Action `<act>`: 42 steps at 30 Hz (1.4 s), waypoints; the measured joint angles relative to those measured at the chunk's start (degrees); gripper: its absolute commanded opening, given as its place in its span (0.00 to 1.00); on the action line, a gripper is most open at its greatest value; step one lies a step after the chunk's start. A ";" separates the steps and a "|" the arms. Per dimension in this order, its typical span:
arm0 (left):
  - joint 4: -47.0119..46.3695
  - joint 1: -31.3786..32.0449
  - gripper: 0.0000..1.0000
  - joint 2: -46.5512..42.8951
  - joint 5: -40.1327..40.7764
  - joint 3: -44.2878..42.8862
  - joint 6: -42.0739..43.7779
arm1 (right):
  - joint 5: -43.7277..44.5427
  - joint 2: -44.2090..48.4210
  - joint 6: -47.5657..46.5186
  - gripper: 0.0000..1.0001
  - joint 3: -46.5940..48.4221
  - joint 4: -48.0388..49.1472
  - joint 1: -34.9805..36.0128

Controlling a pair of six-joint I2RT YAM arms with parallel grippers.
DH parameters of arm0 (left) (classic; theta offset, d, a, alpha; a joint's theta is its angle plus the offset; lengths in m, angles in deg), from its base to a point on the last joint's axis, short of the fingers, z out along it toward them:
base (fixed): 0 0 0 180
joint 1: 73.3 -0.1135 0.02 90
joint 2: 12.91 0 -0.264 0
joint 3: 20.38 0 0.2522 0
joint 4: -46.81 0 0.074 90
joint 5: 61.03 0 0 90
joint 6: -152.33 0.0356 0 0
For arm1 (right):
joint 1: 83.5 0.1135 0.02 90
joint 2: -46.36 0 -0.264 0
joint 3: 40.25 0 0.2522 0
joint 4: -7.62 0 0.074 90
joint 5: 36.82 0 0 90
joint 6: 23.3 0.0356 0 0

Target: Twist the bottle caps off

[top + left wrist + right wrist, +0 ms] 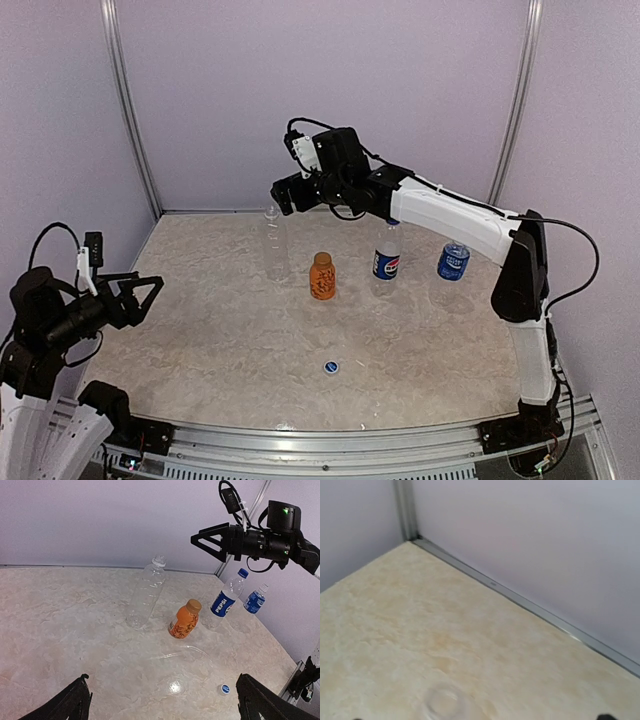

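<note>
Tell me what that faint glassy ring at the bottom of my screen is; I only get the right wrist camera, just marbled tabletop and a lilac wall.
Observer: It looks like the top of a clear unlabelled plastic bottle, standing upright roughly under the open right gripper.
Operator: Is it alone?
Observer: No. A short orange plastic bottle, a tall one with a dark-blue Pepsi label and a clear one with a bright-blue label stand in a row beside it.
Operator: Any caps off?
Observer: One small round blue cap lies loose on the tabletop, apart from the bottles.
</note>
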 measured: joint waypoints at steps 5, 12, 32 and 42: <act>-0.74 0.00 0.99 0.42 -0.07 0.83 -0.15 | 5.31 2.43 4.07 0.99 -0.02 -11.23 0.04; -1.44 -0.04 0.99 1.60 -0.61 1.42 -0.31 | 7.52 -3.15 7.13 0.94 0.17 -24.44 0.26; -2.01 -0.68 0.99 2.25 -1.64 1.62 -0.33 | 3.63 -6.62 8.98 0.28 0.48 -30.47 0.17; -1.88 -0.76 0.97 2.29 -4.44 1.22 1.42 | -0.68 -4.46 8.90 0.00 -2.43 -29.77 0.24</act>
